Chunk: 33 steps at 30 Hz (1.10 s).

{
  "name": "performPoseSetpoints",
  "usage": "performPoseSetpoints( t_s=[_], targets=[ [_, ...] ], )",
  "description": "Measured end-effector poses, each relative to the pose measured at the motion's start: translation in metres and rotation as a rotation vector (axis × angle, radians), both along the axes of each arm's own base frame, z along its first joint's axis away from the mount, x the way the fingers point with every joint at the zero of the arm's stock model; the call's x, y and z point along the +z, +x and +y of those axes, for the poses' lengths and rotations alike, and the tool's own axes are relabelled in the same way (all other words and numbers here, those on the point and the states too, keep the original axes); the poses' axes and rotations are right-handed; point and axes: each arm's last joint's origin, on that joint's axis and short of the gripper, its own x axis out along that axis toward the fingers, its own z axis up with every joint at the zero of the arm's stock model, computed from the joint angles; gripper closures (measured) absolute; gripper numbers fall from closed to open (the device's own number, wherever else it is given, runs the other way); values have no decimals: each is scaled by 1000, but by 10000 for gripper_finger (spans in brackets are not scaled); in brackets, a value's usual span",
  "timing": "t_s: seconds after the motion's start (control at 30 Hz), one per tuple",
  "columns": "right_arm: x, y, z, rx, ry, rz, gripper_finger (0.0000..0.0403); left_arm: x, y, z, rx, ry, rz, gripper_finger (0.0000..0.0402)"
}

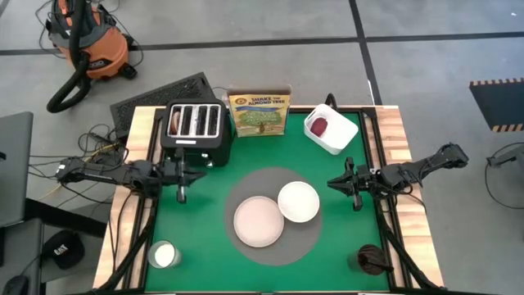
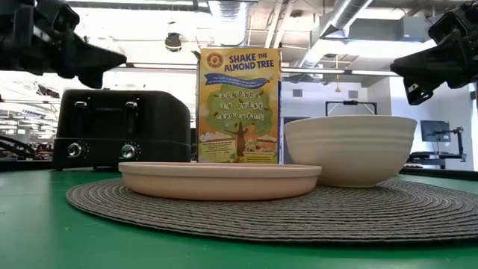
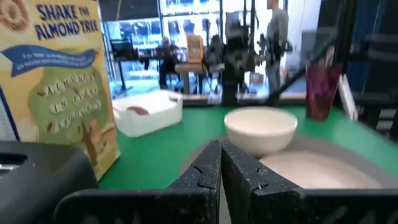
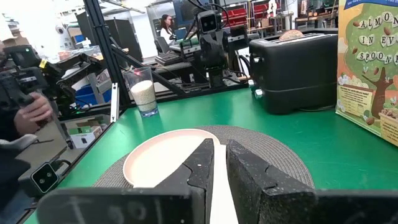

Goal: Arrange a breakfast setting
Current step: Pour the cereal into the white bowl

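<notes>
A round pale plate (image 1: pixel 259 221) and a smaller white bowl (image 1: pixel 298 201) rest side by side on a round grey woven placemat (image 1: pixel 274 256). A small dark-red fruit (image 1: pixel 318 125) lies in the open white square container (image 1: pixel 336 135) at the far right. A toasted bread piece (image 1: pixel 174 121) sticks up from a slot of the black toaster (image 1: pixel 196 131). A cereal box (image 1: pixel 259 111) stands upright at the far edge. No spoon shows plainly. My left gripper (image 1: pixel 181 197) is shut and empty, hovering left of the plate. My right gripper (image 1: pixel 357 203) is slightly open and empty, hovering right of the bowl.
A glass of white grains stands at the near left corner. A dark-red cup (image 1: pixel 372 260) stands at the near right corner. Green table surface lies open between the placemat and both arms. People show in the room beyond the table.
</notes>
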Motion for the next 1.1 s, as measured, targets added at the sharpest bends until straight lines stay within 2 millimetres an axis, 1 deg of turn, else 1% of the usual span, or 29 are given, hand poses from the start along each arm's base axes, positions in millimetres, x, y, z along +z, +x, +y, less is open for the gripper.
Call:
performPoseSetpoints(
  t_s=[0.27, 0.33, 0.47, 0.53, 0.63, 0.73, 0.87, 0.93, 1.1],
  targets=[
    [0, 0, 0, 0, 0, 0, 331, 15, -2, 2, 51, -18, -146, 401],
    [0, 0, 0, 0, 0, 0, 331, 17, -1, 3, 87, -6, -134, 401],
    [0, 0, 0, 0, 0, 0, 331, 28, 1, 6, 211, 33, -159, 401],
    [0, 0, 0, 0, -1, 0, 331, 28, 4, 8, 266, 54, -143, 401],
    [0, 0, 0, 0, -58, -1, 331, 31, 11, 13, 341, 71, -114, 401],
    [0, 0, 0, 0, -69, -1, 331, 36, 20, 21, 414, 65, -86, 401],
    [0, 0, 0, 0, -87, -2, 331, 44, 35, 39, 517, 53, -34, 401],
    [0, 0, 0, 0, -87, -2, 331, 48, 44, 50, 530, 37, -6, 401],
    [0, 0, 0, -12, -87, -4, 331, 63, 68, 79, 487, 39, 68, 401]
  ],
)
